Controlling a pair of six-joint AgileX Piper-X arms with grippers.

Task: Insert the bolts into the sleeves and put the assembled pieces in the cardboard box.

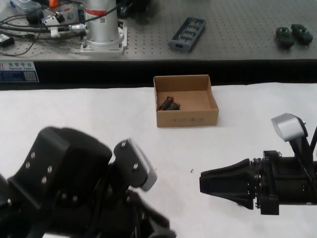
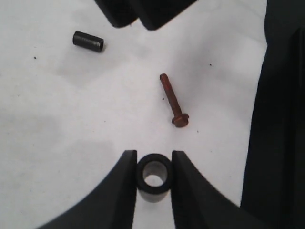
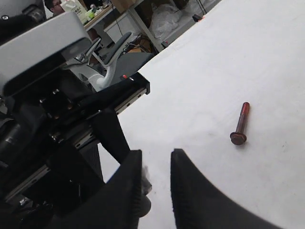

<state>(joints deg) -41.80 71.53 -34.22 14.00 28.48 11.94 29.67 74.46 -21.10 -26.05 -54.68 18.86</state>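
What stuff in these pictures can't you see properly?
- Pieces in the box, high view: too small to count or to tell bolt from sleeve.
- Sleeve in the left gripper, left wrist view: seen end-on between the fingers, so its length is hidden.
- Table beneath the left arm, high view: the arm covers it.

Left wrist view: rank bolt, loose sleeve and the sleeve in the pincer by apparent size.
1. bolt: clearly the longest.
2-3. held sleeve in the left pincer and loose sleeve: look alike. The held one is end-on and nearer the camera, so no ranking.
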